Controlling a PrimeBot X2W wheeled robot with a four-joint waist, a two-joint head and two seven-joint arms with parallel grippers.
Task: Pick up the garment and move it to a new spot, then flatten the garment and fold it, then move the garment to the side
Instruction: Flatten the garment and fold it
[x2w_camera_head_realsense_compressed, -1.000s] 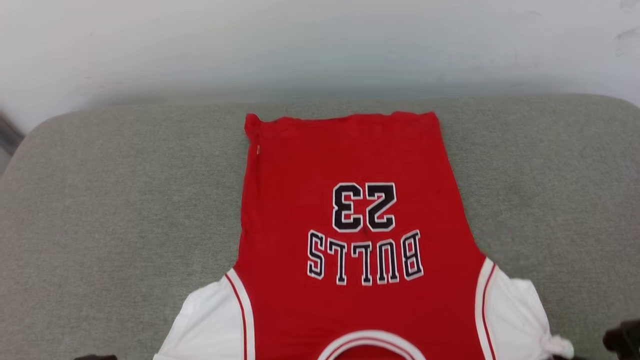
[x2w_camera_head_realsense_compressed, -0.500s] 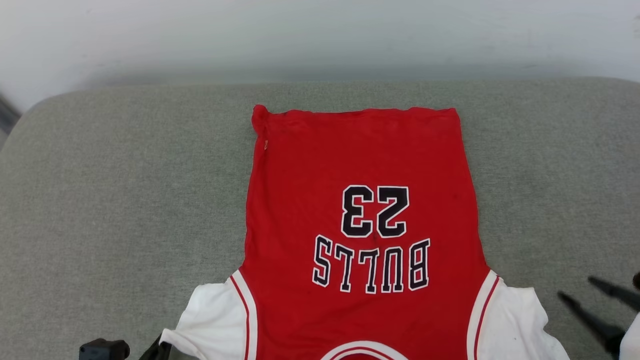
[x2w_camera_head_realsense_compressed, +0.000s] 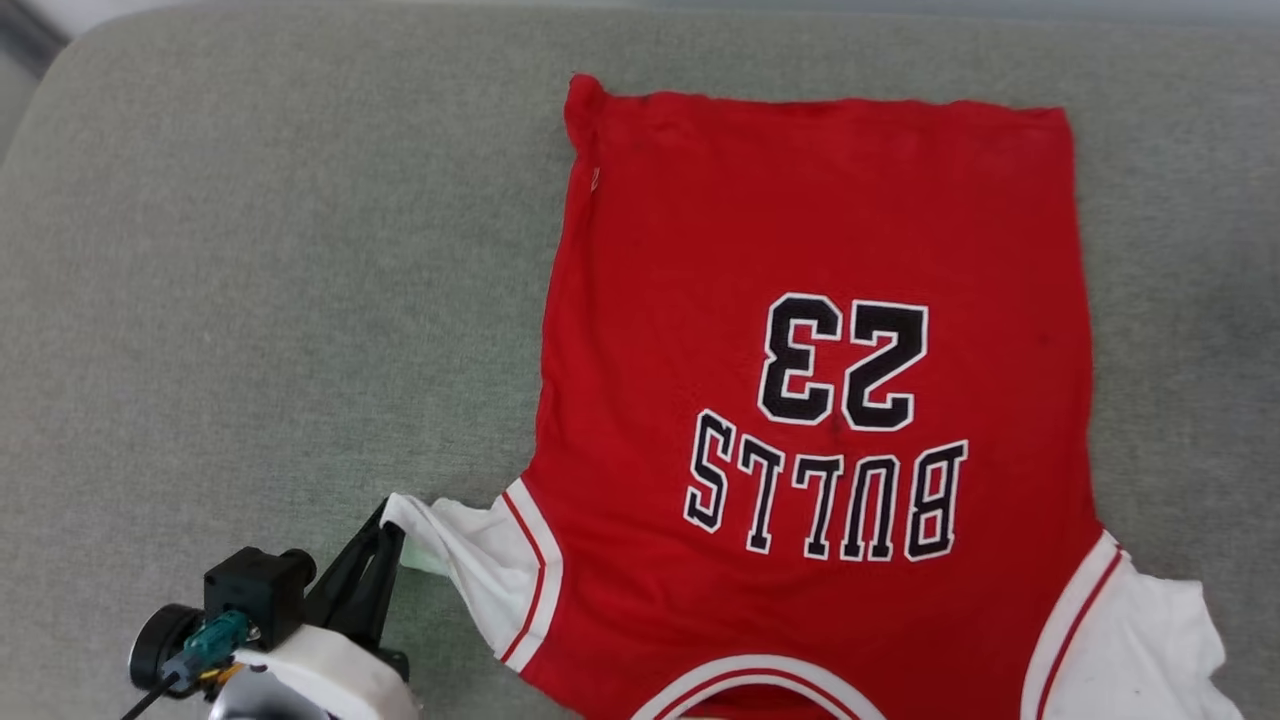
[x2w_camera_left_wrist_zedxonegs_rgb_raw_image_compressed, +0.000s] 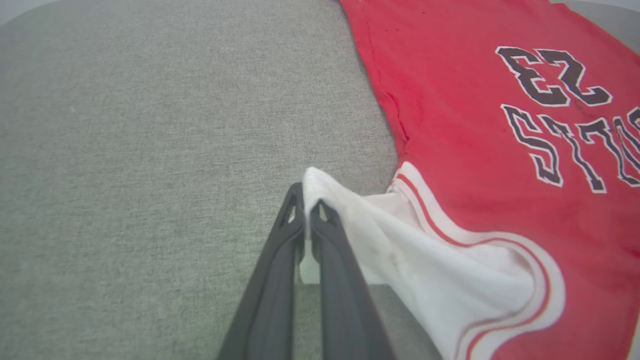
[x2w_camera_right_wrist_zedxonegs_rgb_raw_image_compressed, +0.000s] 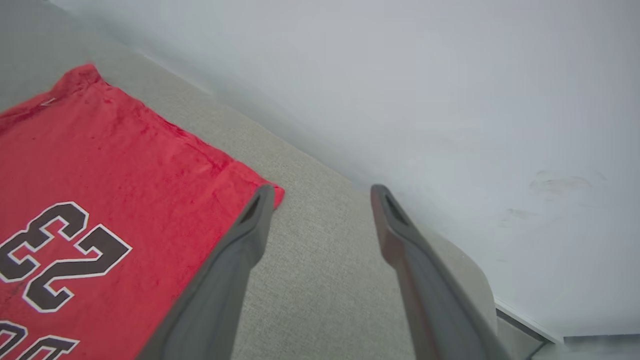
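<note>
The garment is a red jersey with white sleeves, spread lettered face up on a grey-green cushion, "BULLS 23" reading upside down in the head view. My left gripper sits at the lower left, shut on the tip of the garment's left white sleeve. In the left wrist view the left gripper pinches that sleeve, which is pulled into a raised peak. My right gripper is open above the cushion beside the garment's hem corner, with nothing between its fingers.
The grey-green cushion has wide bare fabric left of the garment. A pale wall rises just behind the cushion's far edge. The cushion's rounded corner lies beyond my right fingers.
The head camera has tipped down and nearer. My right gripper opened, let go of the right sleeve and left the head view. My left gripper has come into view, pulling its sleeve outward.
</note>
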